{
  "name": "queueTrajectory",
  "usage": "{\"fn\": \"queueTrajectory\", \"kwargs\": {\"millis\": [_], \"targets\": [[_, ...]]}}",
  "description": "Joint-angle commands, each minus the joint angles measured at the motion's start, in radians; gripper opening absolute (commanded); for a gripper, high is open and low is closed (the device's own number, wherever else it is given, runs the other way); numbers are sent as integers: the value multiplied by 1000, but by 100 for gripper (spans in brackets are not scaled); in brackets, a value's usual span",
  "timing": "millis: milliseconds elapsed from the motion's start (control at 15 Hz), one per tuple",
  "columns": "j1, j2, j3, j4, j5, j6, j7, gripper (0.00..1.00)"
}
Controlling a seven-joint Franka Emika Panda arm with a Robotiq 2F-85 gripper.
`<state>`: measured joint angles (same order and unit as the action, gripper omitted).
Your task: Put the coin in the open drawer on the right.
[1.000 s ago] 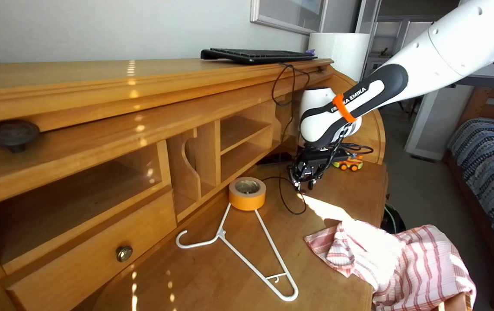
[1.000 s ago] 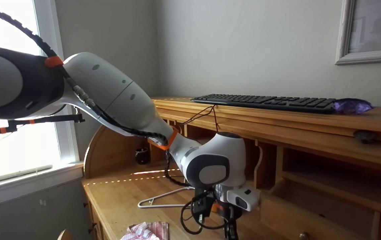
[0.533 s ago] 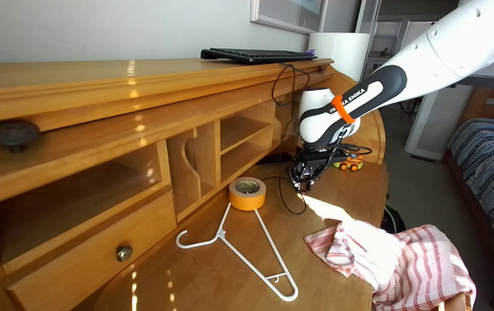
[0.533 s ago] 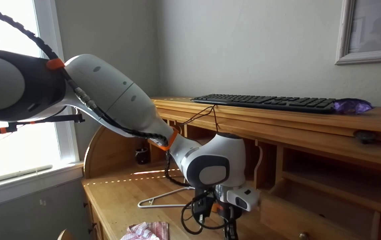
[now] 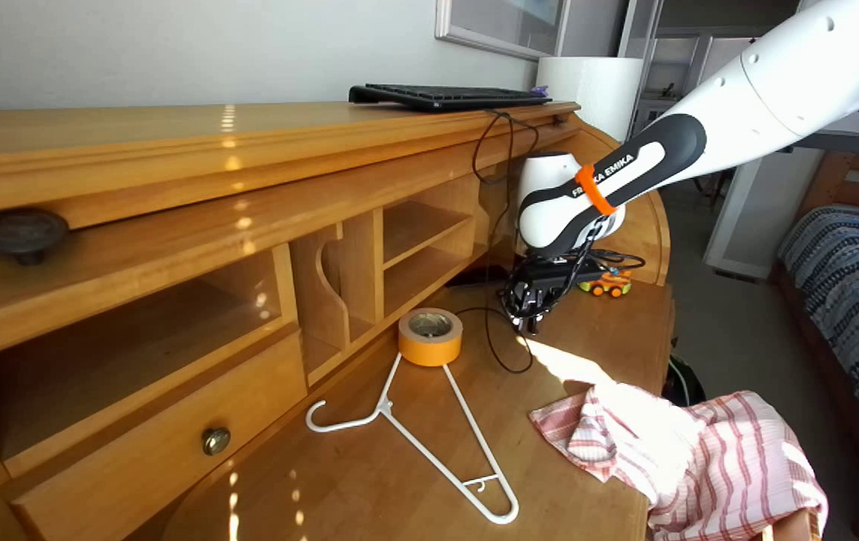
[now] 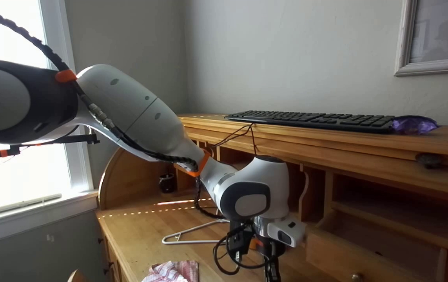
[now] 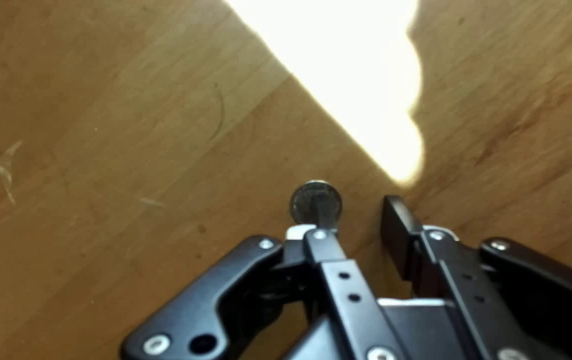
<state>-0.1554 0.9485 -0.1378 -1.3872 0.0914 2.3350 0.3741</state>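
- Lettering (image 5: pixel 617 170) on the robot arm (image 5: pixel 752 113), upper right in an exterior view, reads "FR" and "KA EMIKA"; an orange strap (image 5: pixel 597 189) covers the letters between;
- black computer keyboard (image 5: pixel 444 97), top centre; key legends too small to read;
- gripper (image 7: pixel 358 220), bottom of the wrist view; its fingers (image 7: pixel 397 235) stand apart;
- coin (image 7: pixel 308 200) on the wooden desktop (image 7: pixel 115 255), centre, partly overlapped by the left-of-frame finger; touching or not, cannot tell; markings illegible;
- open wooden drawer (image 6: pixel 337 258), lower right in an exterior view.

"What do we see on our white arm (image 5: pixel 790 83)?"

"We see a dark panel (image 5: pixel 622 165) lettered 'KA EMIKA', an orange strap (image 5: pixel 596 191), a ribbed black cable (image 6: pixel 31 39), and silver screws (image 7: pixel 156 344) on our black gripper (image 7: pixel 358 220)."
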Motion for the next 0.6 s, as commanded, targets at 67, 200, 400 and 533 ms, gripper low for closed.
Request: {"fn": "queueTrajectory", "kwargs": {"millis": [67, 200, 400, 533], "targets": [[-7, 24, 1, 16, 20, 2, -25, 47], [-6, 21, 1, 14, 20, 0, -24, 57], [0, 5, 0, 6, 21, -5, -16, 69], [2, -6, 3, 0, 22, -4, -18, 71]]}}
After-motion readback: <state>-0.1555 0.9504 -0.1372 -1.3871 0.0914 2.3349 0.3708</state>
